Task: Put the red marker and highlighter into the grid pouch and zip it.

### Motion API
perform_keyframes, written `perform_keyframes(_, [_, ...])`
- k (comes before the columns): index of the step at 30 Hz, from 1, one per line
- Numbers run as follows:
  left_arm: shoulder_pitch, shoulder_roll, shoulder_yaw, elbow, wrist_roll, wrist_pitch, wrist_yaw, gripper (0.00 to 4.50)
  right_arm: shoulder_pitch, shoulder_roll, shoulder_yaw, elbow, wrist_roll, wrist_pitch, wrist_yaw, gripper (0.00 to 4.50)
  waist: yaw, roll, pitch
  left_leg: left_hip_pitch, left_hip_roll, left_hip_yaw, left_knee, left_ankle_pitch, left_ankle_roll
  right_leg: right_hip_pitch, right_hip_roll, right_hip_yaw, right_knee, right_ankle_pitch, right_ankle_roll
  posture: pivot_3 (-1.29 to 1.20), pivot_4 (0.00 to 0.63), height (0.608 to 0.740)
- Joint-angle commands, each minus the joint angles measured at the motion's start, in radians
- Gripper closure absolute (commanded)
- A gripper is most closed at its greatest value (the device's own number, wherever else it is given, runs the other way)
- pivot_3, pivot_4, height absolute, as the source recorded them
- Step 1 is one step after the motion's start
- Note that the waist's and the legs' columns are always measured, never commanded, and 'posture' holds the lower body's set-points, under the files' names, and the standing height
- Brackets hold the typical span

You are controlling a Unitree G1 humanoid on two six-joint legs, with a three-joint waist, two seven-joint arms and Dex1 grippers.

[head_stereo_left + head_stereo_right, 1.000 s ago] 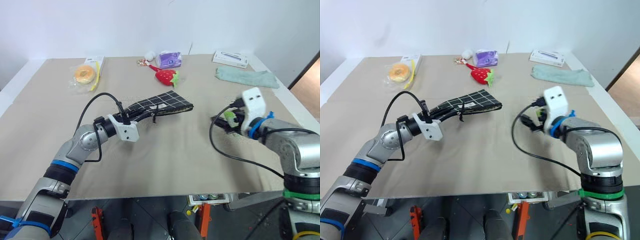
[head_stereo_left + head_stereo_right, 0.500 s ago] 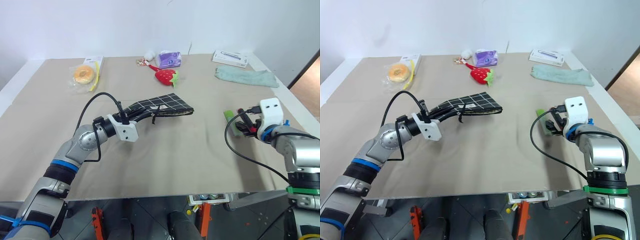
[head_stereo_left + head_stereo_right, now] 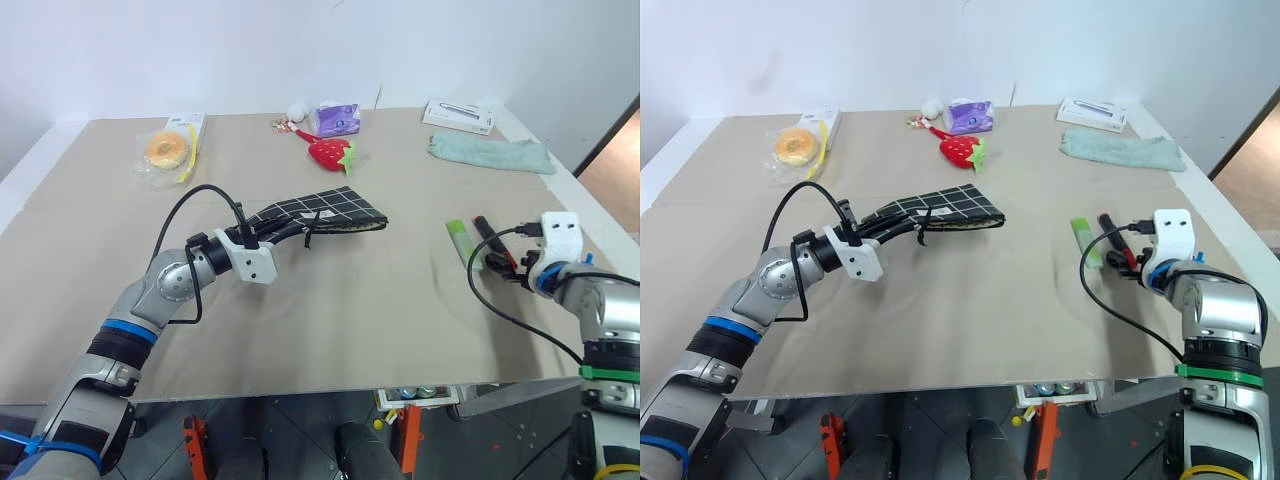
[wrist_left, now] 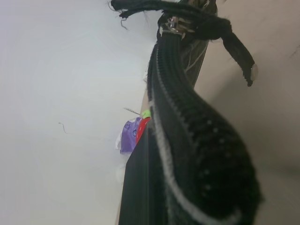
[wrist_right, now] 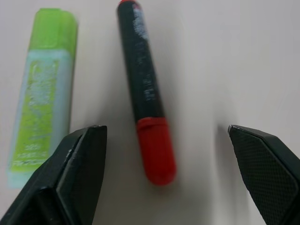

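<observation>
the red marker [image 5: 146, 105] lies flat on the worktop [image 3: 380, 310] at about 4 o'clock from the middle, the highlighter [image 5: 40, 91] just beside it on its 9 o'clock side, the two nearly parallel and not touching. both run their long axes roughly 12 to 6 o'clock; in the right wrist view the marker's red cap end points toward the claw and its black barrel away, while the highlighter's green cap lies at the far end. the right claw [image 5: 168, 159] sits low over the marker's near end, its two fingers [image 5: 79, 164] spread wide on either side of the cap, grasping nothing. the head views show this claw [image 3: 1125, 262] only as a dark tip behind its white wrist block and a looping cable, so the gap is plain from the wrist alone

the grid pouch [image 3: 320, 212] is held off the worktop near the centre, its long axis running about 8 to 2 o'clock, with the left claw [image 3: 262, 236] clenched on its near end. the left wrist view shows the zipper edge close up

along the far edge sit a strawberry plush [image 3: 333, 153], a purple packet [image 3: 338, 119], a bagged doughnut [image 3: 167, 149], a white box [image 3: 459, 116] and a pale green cloth [image 3: 490, 153], all well apart from the pens
</observation>
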Motion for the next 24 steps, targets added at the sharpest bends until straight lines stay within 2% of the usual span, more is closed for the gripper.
perform_keyframes(1, [-0.017,0.006,0.029,-0.043,-0.029,-0.005,0.001,4.5,-0.023,-0.013,0.019,0.003,-0.021,-0.029,0.011,1.38,0.0,0.0,0.0,0.0,0.0,0.0,0.0,0.0,0.0,0.0,0.0,0.0,0.0,0.0,0.0,0.0,0.15,0.74])
perform_keyframes(2, [-0.016,0.006,0.029,-0.043,-0.029,-0.005,0.001,4.5,-0.023,-0.013,0.024,0.006,-0.024,-0.029,0.014,1.93,0.0,0.0,0.0,0.0,0.0,0.0,0.0,0.0,0.0,0.0,0.0,0.0,0.0,0.0,0.0,0.0,0.15,0.74])
perform_keyframes(3, [-0.016,0.007,0.029,-0.044,-0.029,-0.004,0.001,4.5,-0.02,-0.015,0.032,0.009,-0.029,-0.029,0.016,2.24,0.0,0.0,0.0,0.0,0.0,0.0,0.0,0.0,0.0,0.0,0.0,0.0,0.0,0.0,0.0,0.0,0.15,0.74])
perform_keyframes(6, [-0.014,0.007,0.031,-0.048,-0.029,-0.001,0.001,4.5,-0.012,-0.019,0.042,0.018,-0.035,-0.03,0.018,3.81,0.001,0.0,0.0,0.0,0.0,0.0,0.0,0.0,0.0,0.0,0.0,0.0,0.0,0.0,0.0,0.0,0.15,0.74])
perform_keyframes(7, [-0.015,0.007,0.031,-0.048,-0.029,0.001,0.001,4.5,-0.012,-0.019,0.042,0.022,-0.035,-0.032,0.018,4.02,0.001,0.0,0.0,0.0,0.0,0.0,0.001,0.0,0.0,0.0,0.0,0.0,0.0,0.0,0.0,0.0,0.15,0.74])
perform_keyframes(10, [-0.016,0.006,0.031,-0.047,-0.03,0.002,0.0,4.5,-0.013,-0.016,0.027,0.035,-0.04,-0.07,0.001,4.02,0.001,0.0,0.0,0.0,0.0,0.0,0.001,0.0,0.0,0.001,0.0,0.0,0.0,0.0,0.001,0.0,0.15,0.74])
perform_keyframes(14, [-0.023,0.004,0.032,-0.036,-0.048,0.002,-0.011,4.5,-0.026,-0.047,-0.023,0.018,-0.027,-0.253,0.034,4.02,0.001,0.001,0.0,0.0,0.0,0.0,0.002,0.0,0.0,0.001,0.0,0.001,0.0,0.001,0.001,0.0,0.15,0.74])
perform_keyframes(18, [-0.041,0.008,0.032,-0.015,-0.066,-0.004,-0.03,4.5,0.016,-0.123,-0.022,-0.154,0.037,-0.449,0.276,4.02,0.0,0.003,0.002,0.0,-0.001,0.002,0.002,0.0,0.0,0.0,0.0,0.002,0.0,0.001,0.002,0.0,0.15,0.74])
perform_keyframes(20, [-0.059,0.009,0.031,0.011,-0.077,-0.007,-0.042,4.5,0.081,-0.201,0.021,-0.32,0.073,-0.516,0.458,4.02,0.0,0.003,0.002,0.0,0.0,0.002,0.002,-0.001,0.001,0.0,0.0,0.001,0.0,0.0,0.002,0.0,0.15,0.74])
perform_keyframes(24, [-0.087,-0.002,0.029,0.046,-0.082,-0.009,-0.049,4.5,0.116,-0.27,0.111,-0.466,0.033,-0.549,0.548,4.02,-0.004,0.001,0.002,0.0,0.002,0.002,0.003,-0.001,0.002,0.001,0.001,0.0,0.0,-0.001,0.002,0.0,0.15,0.74])
